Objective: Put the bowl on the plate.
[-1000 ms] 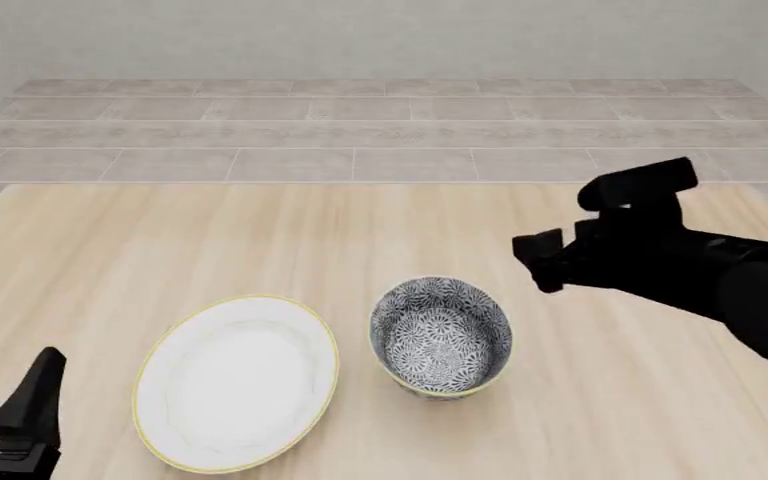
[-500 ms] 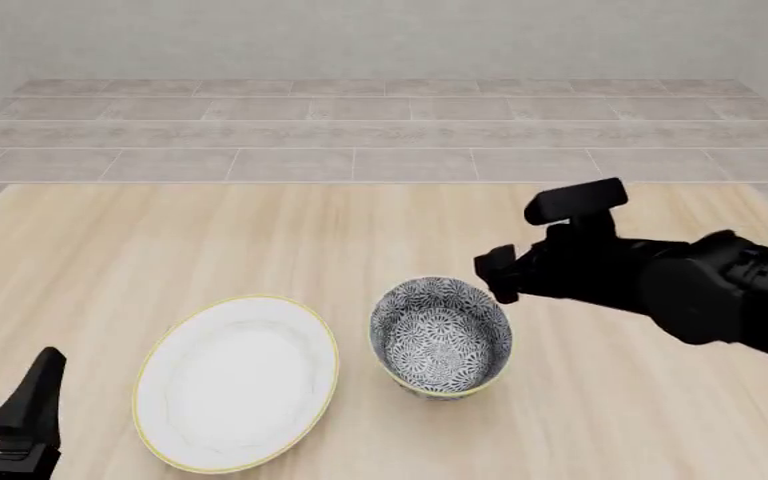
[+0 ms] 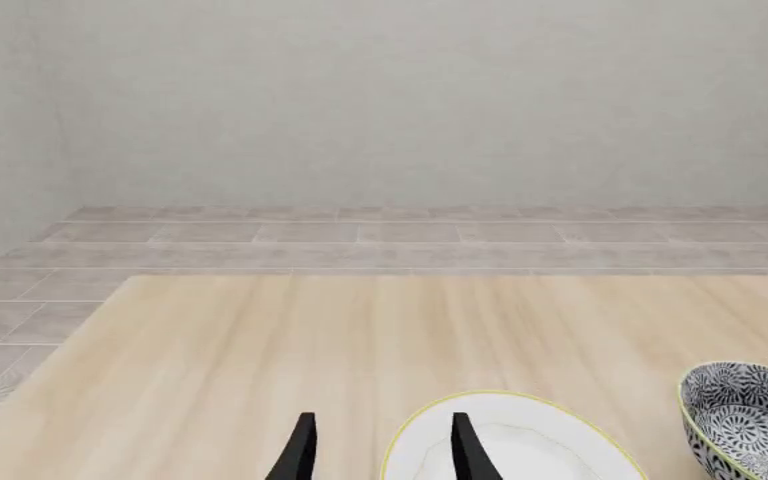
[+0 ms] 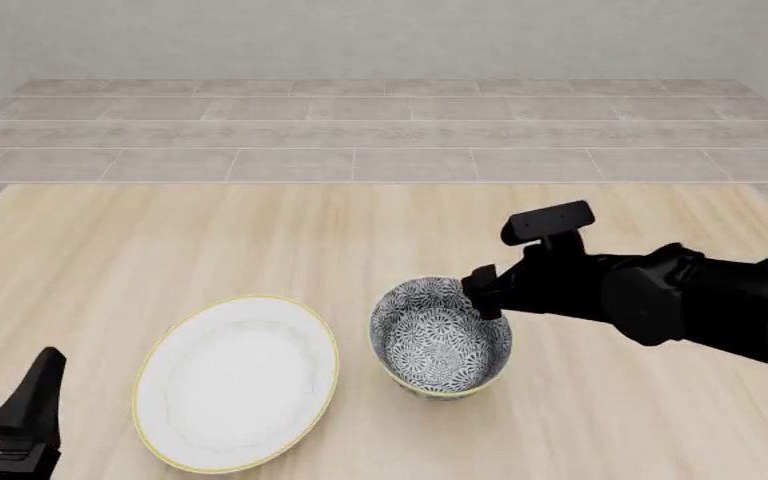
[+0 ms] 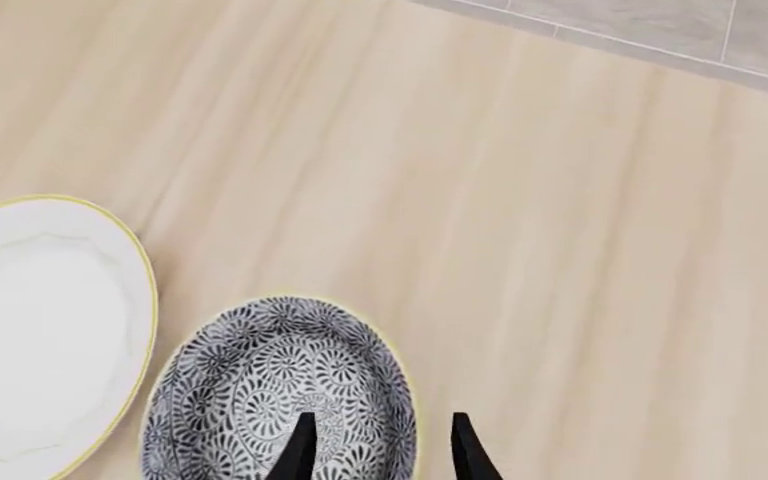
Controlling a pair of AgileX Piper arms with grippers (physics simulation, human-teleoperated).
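Right gripper (image 4: 480, 292), fingers spread, straddles the bowl's (image 4: 440, 336) upper-right rim; plate (image 4: 237, 382) lies just left; left gripper (image 4: 24, 415) spread, lower left.

Soft, even light fills the rendered scene; faint shadows sit under the bowl (image 4: 440, 338), everything sharp, no glare or blur.

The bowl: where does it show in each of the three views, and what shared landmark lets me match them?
Front view: the bowl sits at lower centre, right of the plate, with the right pincer at its far right rim.
Left wrist view: cut off at the lower right corner.
Right wrist view: bottom centre, one fingertip over it.
Shared landmark: the yellow-rimmed plate beside it.
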